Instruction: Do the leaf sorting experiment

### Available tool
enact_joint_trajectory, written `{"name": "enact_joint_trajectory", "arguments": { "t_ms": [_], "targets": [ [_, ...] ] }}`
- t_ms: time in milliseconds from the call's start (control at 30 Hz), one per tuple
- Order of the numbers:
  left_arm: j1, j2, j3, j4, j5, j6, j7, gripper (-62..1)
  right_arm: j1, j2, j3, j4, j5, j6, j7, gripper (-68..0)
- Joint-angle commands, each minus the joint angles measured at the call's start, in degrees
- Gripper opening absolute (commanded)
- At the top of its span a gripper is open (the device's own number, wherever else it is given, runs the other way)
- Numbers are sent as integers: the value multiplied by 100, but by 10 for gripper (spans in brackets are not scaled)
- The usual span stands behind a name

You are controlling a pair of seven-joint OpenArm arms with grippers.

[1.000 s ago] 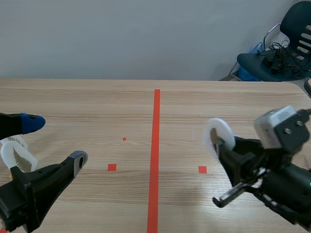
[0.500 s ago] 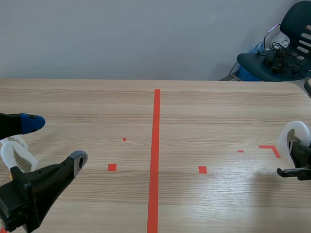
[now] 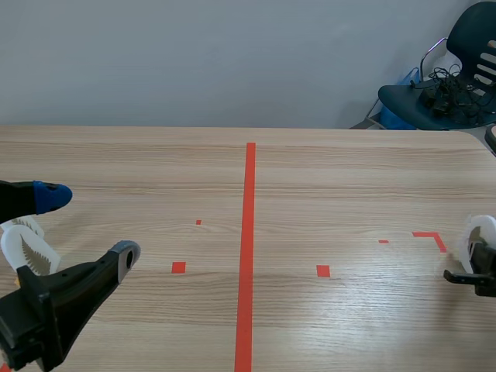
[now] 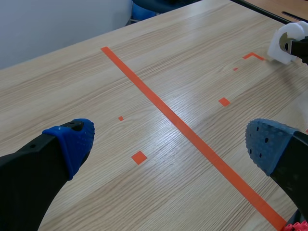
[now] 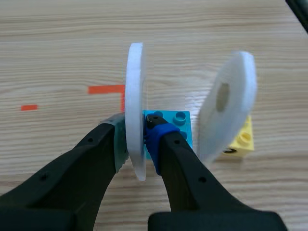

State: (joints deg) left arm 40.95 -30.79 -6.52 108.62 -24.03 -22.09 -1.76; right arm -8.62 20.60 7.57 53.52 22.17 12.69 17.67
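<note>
In the right wrist view my right gripper (image 5: 137, 139) is shut on the rim of a white round disc (image 5: 135, 106) that stands on edge. A second white disc (image 5: 226, 103) with a brown leaf shape at its centre stands tilted just beside it; whether the two are joined I cannot tell. Behind the fingers lie a cyan brick (image 5: 177, 124) and a yellow brick (image 5: 241, 137) on the table. In the scene view the right gripper (image 3: 474, 270) and the white disc (image 3: 480, 232) sit at the far right table edge. My left gripper (image 3: 84, 226) stands open at the left, holding nothing. Leaf shapes are visible on white discs.
A white disc with a toothed leaf shape sits by the left arm. A small red studded piece (image 4: 296, 226) shows under the left gripper's finger. A dark chair (image 3: 453, 77) with cables stands beyond the table's far right corner.
The right arm has drawn back from near the table's middle to the far right edge, carrying the white disc with it. The left arm has stayed still.
</note>
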Motion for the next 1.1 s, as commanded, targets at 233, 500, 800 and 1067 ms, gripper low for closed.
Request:
{"name": "enact_joint_trajectory", "arguments": {
  "t_ms": [233, 500, 800, 1067],
  "targets": [
    [-17, 26, -24, 35, -52, -11, -70, 14, -13, 184, -2, 92, 57, -68, 223, -417],
    [-17, 26, -24, 35, -52, -11, -66, 14, -76, 584, 35, 955, 57, 199, 304, -71],
    [-17, 26, -24, 35, -52, -11, -52, 14, -868, 750, 42, 3547, 66, 240, -474, -28],
    [-20, 26, -24, 35, -52, -11, -55, 14, -2393, 909, 42, 5412, 452, 918, -1191, -28]
  ]
}}
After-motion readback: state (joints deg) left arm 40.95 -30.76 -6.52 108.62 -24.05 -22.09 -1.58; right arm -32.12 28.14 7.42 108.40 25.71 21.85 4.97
